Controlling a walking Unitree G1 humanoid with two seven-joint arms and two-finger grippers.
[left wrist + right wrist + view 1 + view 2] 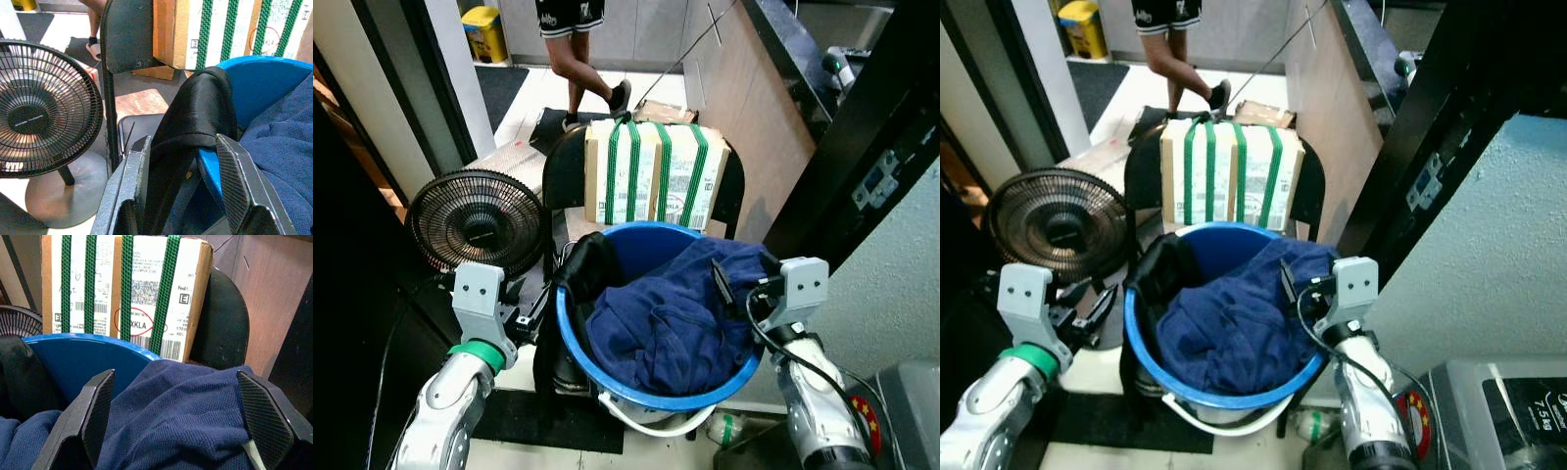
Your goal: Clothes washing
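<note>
Blue bucket (607, 377) full of dark blue clothes (671, 318), set on chair for carrying. Left gripper (183, 183) spread around black cloth (195, 112) on rim. Right gripper (176, 418) spread wide over clothes, ready to hold.

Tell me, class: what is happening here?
A humanoid robot stands over a blue bucket of laundry. Its left end effector straddles a black garment draped over the rim, fingers open. Its right end effector is open around a navy garment. A strapped box sits behind.
</note>
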